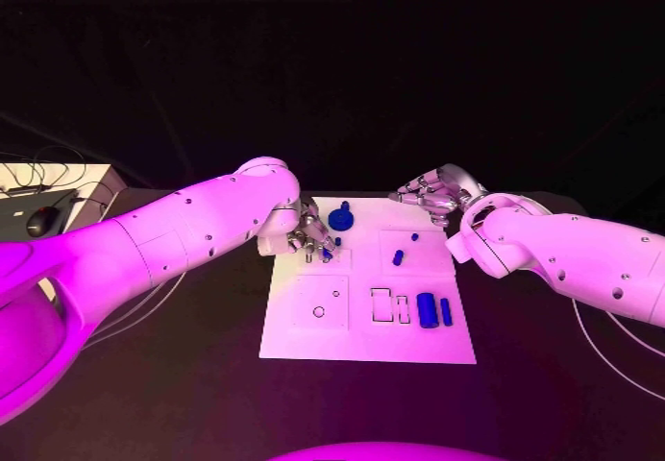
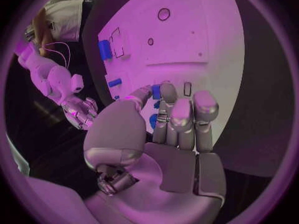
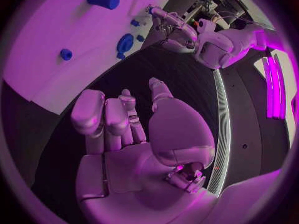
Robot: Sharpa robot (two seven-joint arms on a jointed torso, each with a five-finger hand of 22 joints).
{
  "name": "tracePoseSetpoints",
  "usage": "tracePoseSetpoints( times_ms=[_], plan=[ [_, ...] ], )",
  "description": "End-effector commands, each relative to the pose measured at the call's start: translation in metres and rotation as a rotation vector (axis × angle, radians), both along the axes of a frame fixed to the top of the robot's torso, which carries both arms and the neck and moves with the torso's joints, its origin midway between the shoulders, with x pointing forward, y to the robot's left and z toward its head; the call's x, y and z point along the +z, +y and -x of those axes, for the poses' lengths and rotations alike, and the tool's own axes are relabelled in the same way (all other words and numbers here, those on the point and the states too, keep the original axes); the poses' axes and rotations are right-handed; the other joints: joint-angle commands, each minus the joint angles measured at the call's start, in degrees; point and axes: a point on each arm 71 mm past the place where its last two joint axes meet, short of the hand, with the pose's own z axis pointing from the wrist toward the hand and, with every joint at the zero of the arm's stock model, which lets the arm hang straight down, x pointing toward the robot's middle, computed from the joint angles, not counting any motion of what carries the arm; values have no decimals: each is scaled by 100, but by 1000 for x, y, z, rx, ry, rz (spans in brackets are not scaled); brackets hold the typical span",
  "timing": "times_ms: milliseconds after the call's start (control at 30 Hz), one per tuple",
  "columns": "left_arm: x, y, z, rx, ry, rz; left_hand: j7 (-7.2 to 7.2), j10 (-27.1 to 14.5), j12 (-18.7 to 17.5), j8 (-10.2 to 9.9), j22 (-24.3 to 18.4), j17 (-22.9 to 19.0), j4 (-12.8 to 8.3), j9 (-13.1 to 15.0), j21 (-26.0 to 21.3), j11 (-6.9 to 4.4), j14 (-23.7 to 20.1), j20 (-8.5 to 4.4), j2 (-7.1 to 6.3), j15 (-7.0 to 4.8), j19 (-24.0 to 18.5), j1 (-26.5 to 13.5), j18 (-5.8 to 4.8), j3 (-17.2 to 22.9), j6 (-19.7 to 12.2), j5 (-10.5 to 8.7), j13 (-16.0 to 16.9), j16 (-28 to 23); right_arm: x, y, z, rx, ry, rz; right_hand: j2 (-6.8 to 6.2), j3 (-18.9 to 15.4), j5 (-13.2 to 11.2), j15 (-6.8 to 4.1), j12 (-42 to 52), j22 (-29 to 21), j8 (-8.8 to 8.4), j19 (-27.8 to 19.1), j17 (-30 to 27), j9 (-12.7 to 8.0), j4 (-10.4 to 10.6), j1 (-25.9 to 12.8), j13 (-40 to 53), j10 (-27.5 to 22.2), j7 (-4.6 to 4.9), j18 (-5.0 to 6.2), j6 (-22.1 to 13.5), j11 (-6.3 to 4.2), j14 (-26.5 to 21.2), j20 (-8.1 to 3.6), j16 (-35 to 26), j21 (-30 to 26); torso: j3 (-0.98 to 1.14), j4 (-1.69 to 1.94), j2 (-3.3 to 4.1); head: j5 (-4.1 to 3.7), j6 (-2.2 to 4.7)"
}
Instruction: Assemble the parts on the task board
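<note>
White task board (image 1: pixel 312 336), blue parts (image 1: pixel 427 310) (dark outlines on board), black table (image 1: pixel 166 384).

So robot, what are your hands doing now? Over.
Left hand pinching a small blue part over the board. Right hand empty, fingers apart, off the board's far corner. Nothing in the way.

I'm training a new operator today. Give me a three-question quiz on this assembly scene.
1. True or false: the right hand holds a blue part.
2. Which hand has a small blue part at its fingertips?
A. left hand
B. right hand
C. neither
3. Fill in: the blue cylinder lies on the white ____.

Key: 1 false; 2 A; 3 task board.
</note>
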Motion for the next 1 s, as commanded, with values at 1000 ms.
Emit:
tracePoseSetpoints(
  times_ms=[1000],
  plan=[
    [-9,0,4,-25,0,-25,-9,50,0,29,10,-10,-858,14,24,-26,17,5,139,-17,26,170,-26,921,22,9,-3,-3,-1,1,1,18,0,6,21,-20,35,-23,-23,721,-16,286,1,7,-4,-36,0,-32,38,37,1,-6,-16,-32,-35,-38,3,-9,17,28,-61]
  ],
)
